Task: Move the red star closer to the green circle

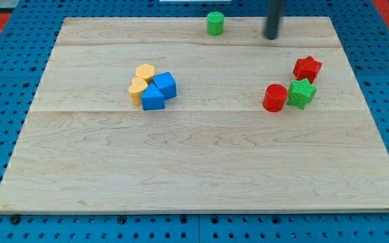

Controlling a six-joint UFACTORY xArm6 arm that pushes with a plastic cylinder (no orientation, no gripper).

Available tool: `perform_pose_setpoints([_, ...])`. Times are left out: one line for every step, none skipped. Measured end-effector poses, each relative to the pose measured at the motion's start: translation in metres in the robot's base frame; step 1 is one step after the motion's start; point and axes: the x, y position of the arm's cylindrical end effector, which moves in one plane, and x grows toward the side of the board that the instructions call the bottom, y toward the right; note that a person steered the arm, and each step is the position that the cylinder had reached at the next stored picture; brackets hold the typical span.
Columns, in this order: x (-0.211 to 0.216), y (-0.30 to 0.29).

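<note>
We are keeping my tip (271,37), a plain dark rod with nothing to open or close, near the wooden board's (194,169) top edge, touching no block. The red star block (307,68) is sitting near the right edge. The green circle block (215,23) is standing at the top edge, well apart from it.

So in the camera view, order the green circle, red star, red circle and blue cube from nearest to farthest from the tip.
From my tip, near the view's top right:
1. Red star, below and right of the tip.
2. Green circle, to its left at the top edge.
3. Red circle, straight below.
4. Blue cube, far left, in the yellow-blue cluster.
</note>
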Motion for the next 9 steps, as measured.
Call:
perform_pose_setpoints([0.051, 0.072])
perform_pose_setpoints([0.110, 0.065])
perform_pose_setpoints([0.120, -0.018])
perform_pose_setpoints([0.093, -0.105])
perform_pose_setpoints([0.045, -0.076])
perform_pose_setpoints([0.028, -0.032])
perform_pose_setpoints([0.010, -0.081])
perform_pose_setpoints([0.018, -0.191])
perform_pose_setpoints([0.044, -0.173])
